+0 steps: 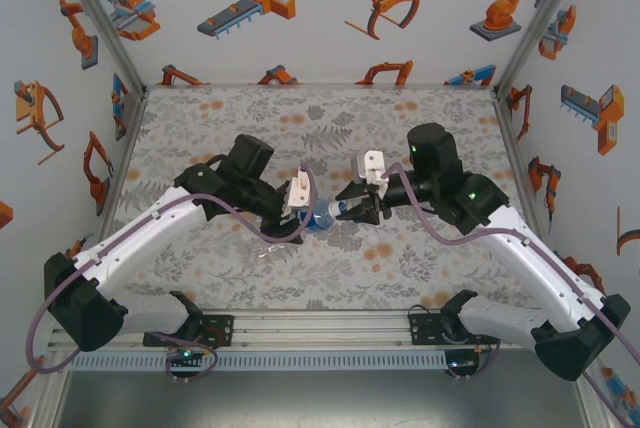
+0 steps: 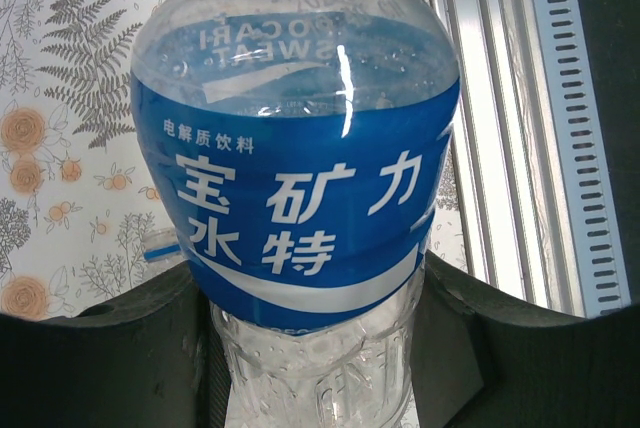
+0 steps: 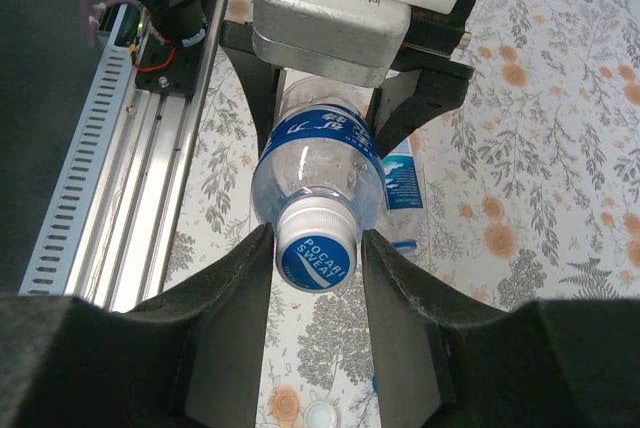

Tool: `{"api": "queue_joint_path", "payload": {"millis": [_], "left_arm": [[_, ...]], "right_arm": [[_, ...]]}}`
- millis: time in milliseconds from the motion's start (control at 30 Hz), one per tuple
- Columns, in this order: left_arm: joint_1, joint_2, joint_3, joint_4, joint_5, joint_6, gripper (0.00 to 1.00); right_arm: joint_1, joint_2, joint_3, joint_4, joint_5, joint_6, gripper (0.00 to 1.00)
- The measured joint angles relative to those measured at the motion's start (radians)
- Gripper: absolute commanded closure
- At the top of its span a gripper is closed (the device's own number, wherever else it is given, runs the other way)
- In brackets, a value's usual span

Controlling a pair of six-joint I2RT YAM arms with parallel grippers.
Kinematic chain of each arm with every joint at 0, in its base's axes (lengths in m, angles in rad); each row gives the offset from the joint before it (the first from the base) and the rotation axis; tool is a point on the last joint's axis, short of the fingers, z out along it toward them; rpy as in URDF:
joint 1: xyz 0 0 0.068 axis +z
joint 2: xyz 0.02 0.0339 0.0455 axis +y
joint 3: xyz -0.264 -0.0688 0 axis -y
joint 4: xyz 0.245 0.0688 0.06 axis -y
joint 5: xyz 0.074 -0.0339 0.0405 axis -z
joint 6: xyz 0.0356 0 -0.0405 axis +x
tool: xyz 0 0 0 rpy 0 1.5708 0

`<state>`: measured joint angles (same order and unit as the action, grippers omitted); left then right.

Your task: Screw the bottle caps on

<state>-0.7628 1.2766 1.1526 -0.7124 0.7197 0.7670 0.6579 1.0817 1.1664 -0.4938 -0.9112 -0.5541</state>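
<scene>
Left fingers [image 2: 120,348] clamp a bottle [image 2: 300,198] sideways while right fingers [image 3: 230,328] sit part open around its cap [image 3: 315,248]; if the cap sits tilted, turning could cross-thread it or slip.

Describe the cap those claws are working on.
In the middle of the flowery mat, the two arms meet at a blue-labelled bottle. On its neck, between the fingers of the right gripper, sits the cap: blue printed top, white ribbed side, unlike the plain white cap loose on the mat.

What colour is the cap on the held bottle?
The cap is blue-topped with a white side; the right wrist view shows it best.
</scene>
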Motion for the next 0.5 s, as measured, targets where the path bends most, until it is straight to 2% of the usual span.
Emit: {"api": "queue_joint_path", "payload": {"millis": [133, 200, 333, 400, 433, 500], "left_arm": [[-0.003, 0.000, 0.001, 0.000, 0.000, 0.006, 1.00], [-0.003, 0.000, 0.002, 0.000, 0.001, 0.007, 1.00], [-0.003, 0.000, 0.002, -0.007, 0.003, 0.010, 1.00], [-0.003, 0.000, 0.002, -0.007, 0.003, 0.011, 1.00], [-0.003, 0.000, 0.001, -0.007, 0.003, 0.011, 1.00], [-0.003, 0.000, 0.001, -0.004, 0.000, 0.010, 1.00]], "right_arm": [[0.000, 0.003, 0.000, -0.005, -0.014, -0.001, 0.59], [0.000, 0.006, 0.000, -0.012, -0.017, -0.001, 0.62], [0.000, 0.013, 0.000, -0.019, -0.015, -0.003, 0.80], [0.000, 0.013, 0.000, -0.019, -0.013, 0.006, 0.96], [0.000, 0.013, 0.000, -0.018, -0.012, 0.013, 1.00], [0.000, 0.013, 0.000, -0.011, -0.003, 0.048, 1.00]]}}
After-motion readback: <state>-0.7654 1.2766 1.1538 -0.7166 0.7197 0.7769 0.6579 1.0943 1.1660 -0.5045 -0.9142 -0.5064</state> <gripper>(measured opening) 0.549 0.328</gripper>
